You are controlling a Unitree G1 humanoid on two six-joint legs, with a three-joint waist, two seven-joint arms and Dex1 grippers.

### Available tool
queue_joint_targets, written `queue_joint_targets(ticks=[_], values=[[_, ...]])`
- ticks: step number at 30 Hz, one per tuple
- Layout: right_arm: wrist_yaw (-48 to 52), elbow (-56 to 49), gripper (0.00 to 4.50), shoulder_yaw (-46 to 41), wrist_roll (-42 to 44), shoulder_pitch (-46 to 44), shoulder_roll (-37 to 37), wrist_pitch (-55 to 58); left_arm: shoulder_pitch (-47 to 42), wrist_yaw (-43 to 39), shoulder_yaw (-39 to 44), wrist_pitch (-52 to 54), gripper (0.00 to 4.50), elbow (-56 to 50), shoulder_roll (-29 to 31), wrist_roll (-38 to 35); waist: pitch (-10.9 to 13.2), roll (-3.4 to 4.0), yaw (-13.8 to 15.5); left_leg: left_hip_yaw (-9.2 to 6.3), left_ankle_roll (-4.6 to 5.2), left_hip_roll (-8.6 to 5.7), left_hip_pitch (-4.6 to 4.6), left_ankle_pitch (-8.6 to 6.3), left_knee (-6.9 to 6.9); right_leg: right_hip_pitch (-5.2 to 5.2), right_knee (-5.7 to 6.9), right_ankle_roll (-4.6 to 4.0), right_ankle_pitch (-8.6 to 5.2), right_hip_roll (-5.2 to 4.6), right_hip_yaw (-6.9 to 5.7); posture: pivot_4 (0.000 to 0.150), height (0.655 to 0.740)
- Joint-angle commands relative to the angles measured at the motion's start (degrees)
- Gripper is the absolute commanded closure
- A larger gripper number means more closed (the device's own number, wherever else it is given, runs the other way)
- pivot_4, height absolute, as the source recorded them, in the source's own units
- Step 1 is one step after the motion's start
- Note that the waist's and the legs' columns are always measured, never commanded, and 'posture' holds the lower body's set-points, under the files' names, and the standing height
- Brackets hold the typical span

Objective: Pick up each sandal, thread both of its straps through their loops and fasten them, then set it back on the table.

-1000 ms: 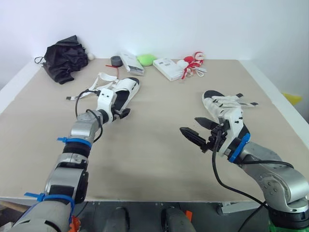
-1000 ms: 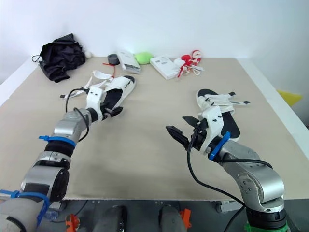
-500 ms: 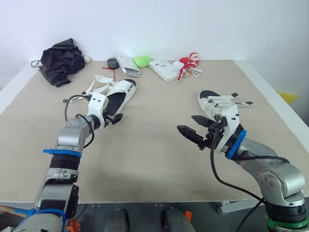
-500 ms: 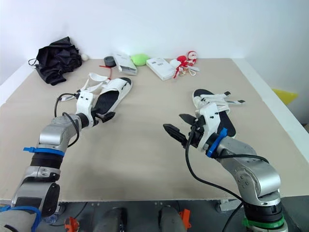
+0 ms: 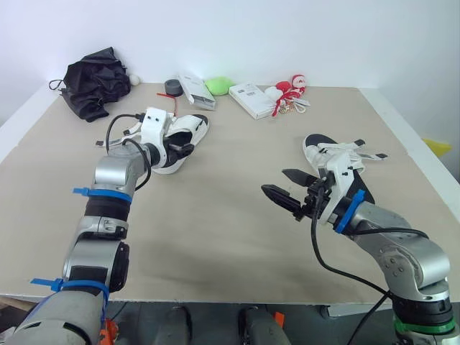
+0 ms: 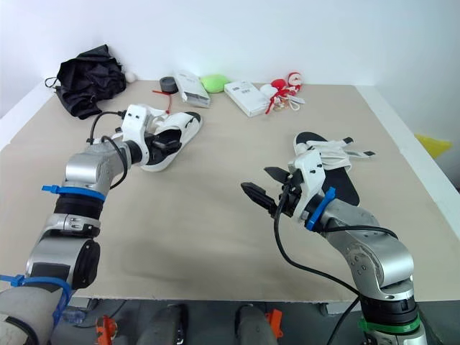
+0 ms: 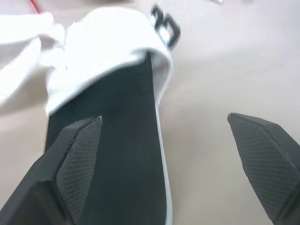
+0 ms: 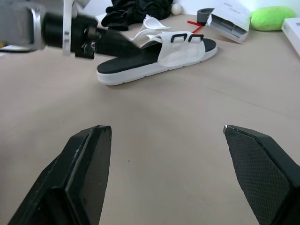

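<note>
While your left pincer (image 7: 164,119) gapes wide at the heel of the left sandal (image 5: 192,128), one finger over its black footbed, your right pincer (image 5: 277,181) hangs equally wide above the counter (image 5: 215,230). The right sandal (image 5: 327,151) lies beside that wrist. Print on the far white boxes (image 5: 250,99) is too small to read.

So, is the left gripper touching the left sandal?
Cannot tell. In the left wrist view one finger of the left gripper overlaps the insole of the sandal, but no contact or gap shows.
</note>
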Motion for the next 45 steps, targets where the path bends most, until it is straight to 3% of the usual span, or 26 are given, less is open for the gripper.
queue_joint_targets(ticks=[1,15,26,37,43,45], values=[[0.3,-0.6,0.38,-0.6,0.1,-1.0,0.1,-1.4,-1.5,-1.1,-0.9,-2.6,0.08,2.1,-0.7,0.6,0.0,-0.01,0.0,-0.01,0.00,-0.01,0.00,0.00,0.00,0.00,0.00,0.01,-0.01,0.00,0.00,0.150,0.7400],[0.4,-0.8,0.38,-1.0,0.2,-0.9,-0.1,-1.2,-10.1,4.1,-0.8,-19.4,0.08,27.7,-7.4,4.8,0.1,-0.10,0.2,-0.20,0.00,-0.12,-0.08,0.01,0.21,0.11,0.00,0.06,0.02,0.00,-0.01,0.150,0.7400],[0.5,-0.3,0.38,-1.1,0.3,-1.2,-0.2,-1.0,-16.2,6.9,-0.7,-27.0,0.08,38.4,-10.1,7.5,0.1,-0.11,0.1,-0.37,0.00,-0.19,-0.45,0.00,0.20,-0.17,0.01,0.15,-0.03,0.03,-0.03,0.150,0.7400],[-0.1,-0.2,0.38,-1.0,0.0,-0.7,-0.4,-0.3,-17.3,15.2,1.2,-31.9,0.08,43.6,-11.3,9.2,0.1,-0.12,0.1,-0.38,0.00,-0.22,-0.47,0.00,0.23,-0.17,0.03,0.16,-0.02,0.02,-0.02,0.150,0.7400],[0.0,0.0,0.38,-1.2,0.0,-0.6,-0.5,0.0,-17.0,17.0,2.0,-33.1,2.60,44.5,-12.1,9.8,0.1,-0.12,0.1,-0.38,0.00,-0.23,-0.47,0.00,0.23,-0.16,0.03,0.17,-0.02,0.01,-0.03,0.150,0.7400],[0.0,0.0,0.38,-1.2,0.0,-0.6,-0.5,0.1,-16.9,17.3,2.3,-33.4,3.01,44.7,-12.3,10.0,0.1,-0.12,0.2,-0.38,0.00,-0.23,-0.47,0.00,0.23,-0.16,0.03,0.17,-0.02,0.01,-0.03,0.150,0.7400]])
